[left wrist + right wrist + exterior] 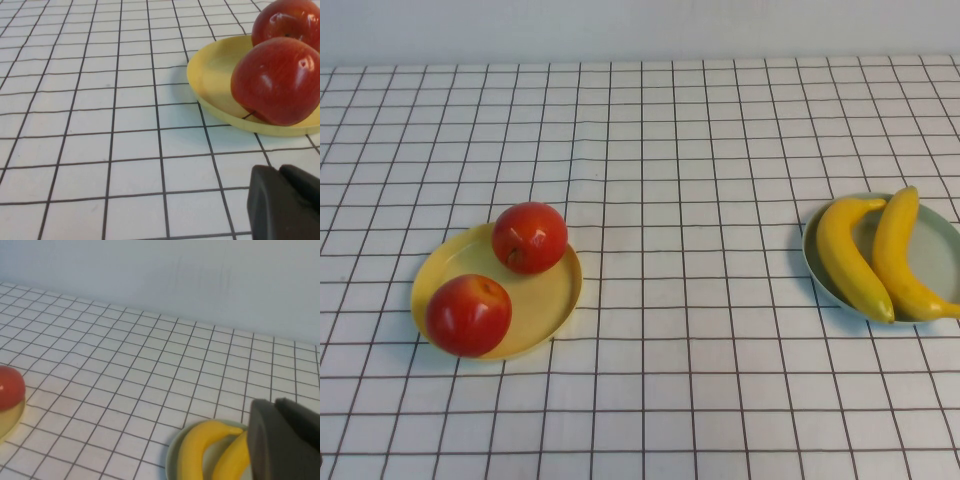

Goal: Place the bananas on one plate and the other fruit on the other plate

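Note:
In the high view, two yellow bananas (847,255) (895,250) lie side by side on the pale blue-green plate (942,250) at the right. Two red apples (529,237) (468,314) sit on the pale yellow plate (548,298) at the left. Neither gripper shows in the high view. In the left wrist view, my left gripper (279,169) is shut and empty, low over the table beside the yellow plate (215,75) and its apples (277,80). In the right wrist view, my right gripper (275,402) is shut and empty beside the bananas (197,450).
The table has a white cloth with a black grid (680,200). A pale wall (200,275) runs along the far edge. The cloth between the two plates is bare.

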Tool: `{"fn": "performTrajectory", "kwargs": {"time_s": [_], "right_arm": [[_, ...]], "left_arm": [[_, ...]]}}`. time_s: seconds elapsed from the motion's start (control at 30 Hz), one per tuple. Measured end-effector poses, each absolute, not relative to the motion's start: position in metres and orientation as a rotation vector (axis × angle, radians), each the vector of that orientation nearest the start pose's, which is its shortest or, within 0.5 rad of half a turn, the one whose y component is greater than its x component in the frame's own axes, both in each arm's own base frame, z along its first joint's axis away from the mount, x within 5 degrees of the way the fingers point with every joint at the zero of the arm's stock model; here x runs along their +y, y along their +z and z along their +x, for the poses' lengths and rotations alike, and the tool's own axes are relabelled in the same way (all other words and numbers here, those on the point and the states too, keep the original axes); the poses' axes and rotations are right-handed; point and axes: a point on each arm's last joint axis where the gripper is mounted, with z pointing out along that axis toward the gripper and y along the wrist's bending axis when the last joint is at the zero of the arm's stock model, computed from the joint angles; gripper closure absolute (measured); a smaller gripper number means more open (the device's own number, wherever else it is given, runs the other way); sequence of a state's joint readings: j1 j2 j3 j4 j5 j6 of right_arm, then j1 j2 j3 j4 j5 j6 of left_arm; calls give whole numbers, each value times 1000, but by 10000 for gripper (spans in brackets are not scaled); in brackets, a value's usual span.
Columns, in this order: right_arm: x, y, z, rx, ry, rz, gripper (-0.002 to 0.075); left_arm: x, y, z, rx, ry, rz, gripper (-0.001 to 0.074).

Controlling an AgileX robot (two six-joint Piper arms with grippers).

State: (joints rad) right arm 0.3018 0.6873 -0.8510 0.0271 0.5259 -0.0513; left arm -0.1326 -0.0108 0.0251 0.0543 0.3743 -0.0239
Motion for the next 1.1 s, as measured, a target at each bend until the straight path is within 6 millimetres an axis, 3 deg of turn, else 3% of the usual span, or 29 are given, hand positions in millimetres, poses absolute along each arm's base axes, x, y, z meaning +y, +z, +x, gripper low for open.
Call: {"fn": "performTrajectory", "kwargs": {"time_s": [0.4, 0.57, 0.73, 0.87, 1.1], "right_arm": [[18, 363, 63, 1777, 143, -326, 740], [-2, 346, 42, 1946, -82, -371, 740], [-5, 328, 18, 2024, 15, -323, 740], [3, 313, 15, 1926, 161, -310, 740], [14, 271, 46, 1728, 210, -279, 740]], "left_arm": [[-5, 172, 52, 1867, -55, 135, 738], [-5, 172, 52, 1867, -55, 135, 738], [-5, 172, 52, 1867, -55, 135, 738], [-5, 172, 52, 1867, -55, 135, 738], [-5, 172, 52, 1867, -55, 135, 738]]}}
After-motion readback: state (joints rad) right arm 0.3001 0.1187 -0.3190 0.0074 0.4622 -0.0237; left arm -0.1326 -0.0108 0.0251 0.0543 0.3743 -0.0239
